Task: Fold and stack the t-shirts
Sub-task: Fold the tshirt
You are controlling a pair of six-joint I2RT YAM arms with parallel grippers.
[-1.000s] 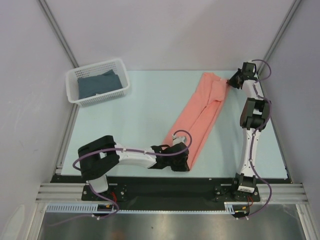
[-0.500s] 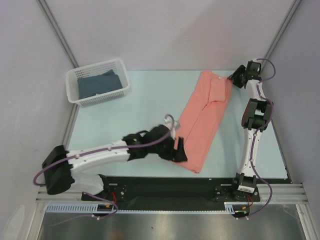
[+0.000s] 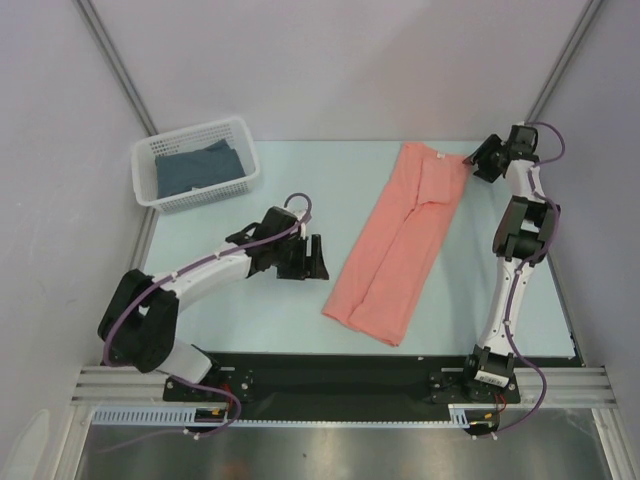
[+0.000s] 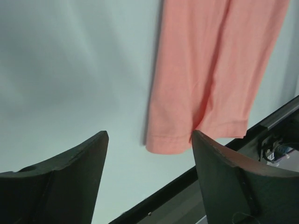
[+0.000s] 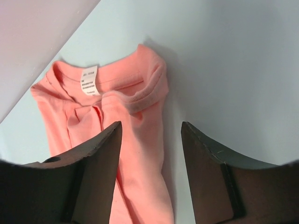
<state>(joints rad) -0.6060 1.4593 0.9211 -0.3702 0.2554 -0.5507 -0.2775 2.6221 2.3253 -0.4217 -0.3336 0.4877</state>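
Observation:
A pink t-shirt (image 3: 395,245), folded lengthwise into a long strip, lies diagonally on the table from the far right toward the front middle. My left gripper (image 3: 318,258) hovers open just left of the strip, apart from it; in the left wrist view the shirt's hem (image 4: 170,140) shows beyond the open left gripper (image 4: 149,135). My right gripper (image 3: 476,160) stands open beside the collar end. In the right wrist view the collar with its white label (image 5: 89,80) lies ahead of the right gripper (image 5: 151,125), which holds nothing. A dark blue-grey shirt (image 3: 195,168) lies in the basket.
A white mesh basket (image 3: 240,135) stands at the far left corner of the table. The black front rail (image 4: 187,186) runs along the near edge, close to the pink shirt's hem. Grey walls close in the back and both sides.
Both grippers have opened and let go of the pink shirt. The left arm has swung back and left, away from the hem. The right gripper has drawn slightly right of the collar.

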